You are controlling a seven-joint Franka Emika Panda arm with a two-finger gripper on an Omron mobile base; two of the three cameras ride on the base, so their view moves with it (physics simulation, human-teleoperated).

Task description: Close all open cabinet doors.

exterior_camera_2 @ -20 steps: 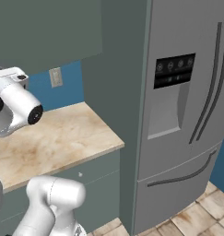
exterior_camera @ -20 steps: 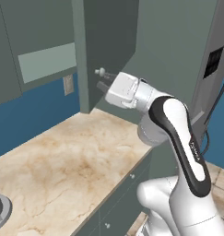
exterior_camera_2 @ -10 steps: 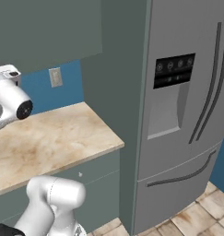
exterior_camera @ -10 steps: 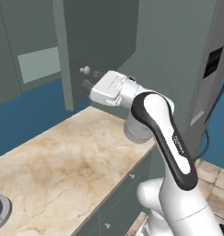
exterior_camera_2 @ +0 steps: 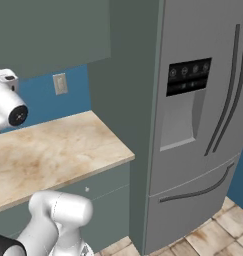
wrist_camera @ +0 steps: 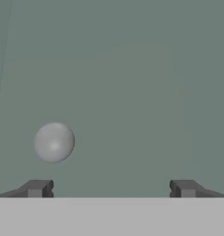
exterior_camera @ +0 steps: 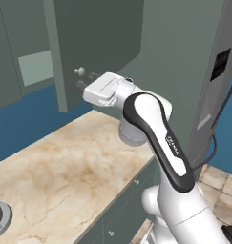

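My pincer point(exterior_camera: 85, 81) is spread wide right up against the cabinet door point(exterior_camera: 96, 43), so I might catch its knob point(exterior_camera: 79, 71) and slip off.

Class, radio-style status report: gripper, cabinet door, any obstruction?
Gripper open, empty, fingertips against the cabinet door. Door part open, knob beside the left fingertip. Nothing between door and cabinet frame that shows.
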